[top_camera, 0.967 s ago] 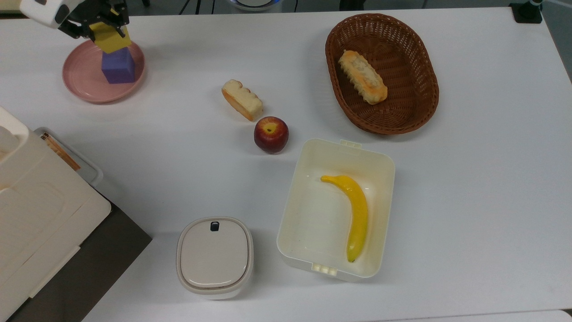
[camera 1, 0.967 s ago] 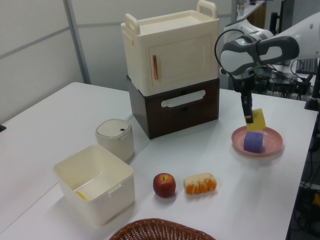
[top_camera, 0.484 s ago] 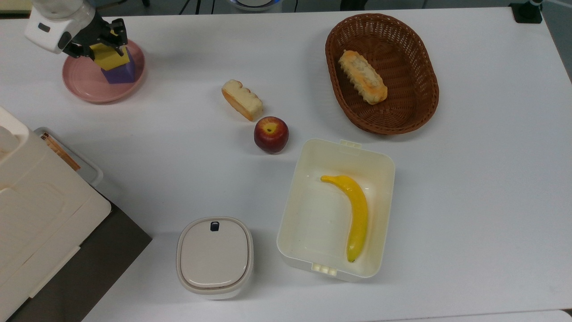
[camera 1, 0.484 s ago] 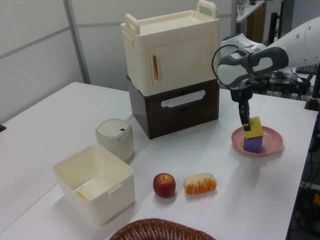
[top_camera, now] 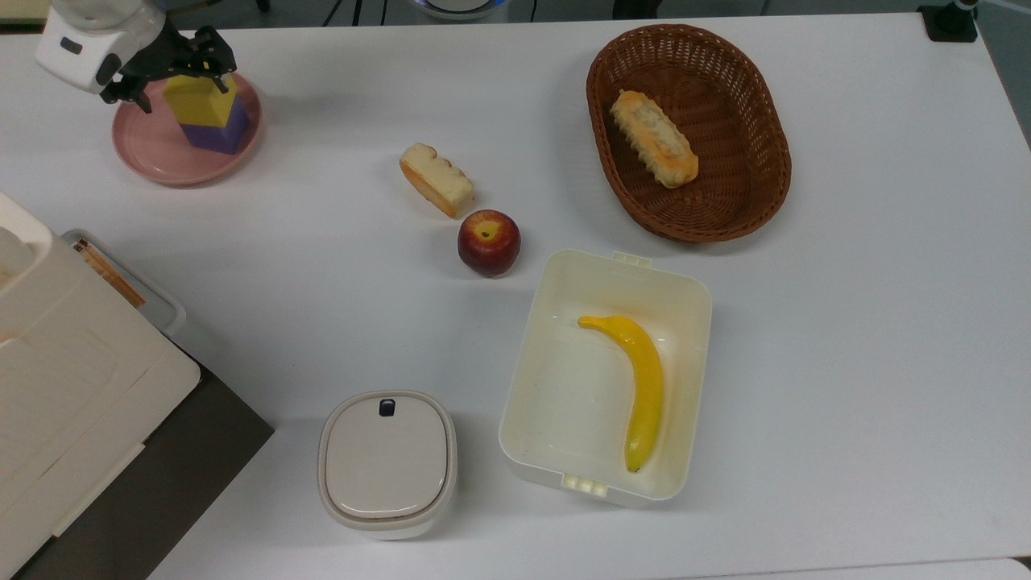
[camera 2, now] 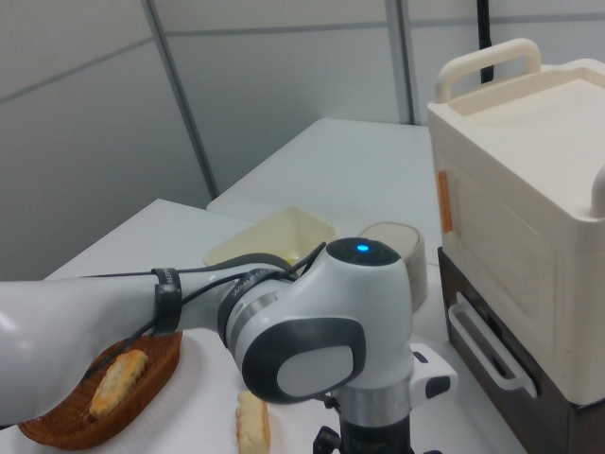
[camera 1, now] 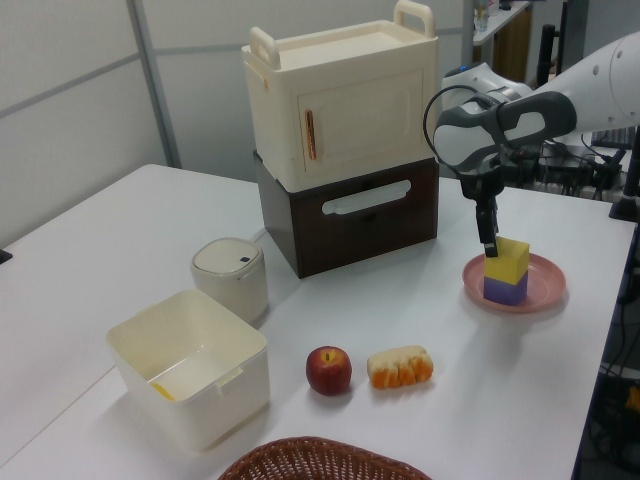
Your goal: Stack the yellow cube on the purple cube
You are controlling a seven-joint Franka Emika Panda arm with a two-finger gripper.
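Observation:
The yellow cube [top_camera: 199,97] [camera 1: 507,258] sits squarely on the purple cube [top_camera: 217,136] [camera 1: 505,290], and both stand on a pink plate [top_camera: 149,149] [camera 1: 545,277] at the top view's far left. My gripper [top_camera: 184,87] [camera 1: 495,240] hangs just over the stack, open. Its black fingers [camera 1: 487,232] flank the yellow cube's upper part with a small gap on each side. In the right view the stack is out of frame, below the bottom edge.
A bread slice [top_camera: 436,179] and an apple [top_camera: 489,242] lie mid-table. A wicker basket [top_camera: 749,193] holds a bread roll, and a cream box [top_camera: 685,290] holds a banana [top_camera: 640,383]. A lidded white pot [top_camera: 387,463] and a cream-and-brown cabinet [camera 1: 345,150] stand nearby.
The gripper lowered the yellow cube onto the purple cube, squared it up and opened its fingers. The cube now rests on its own.

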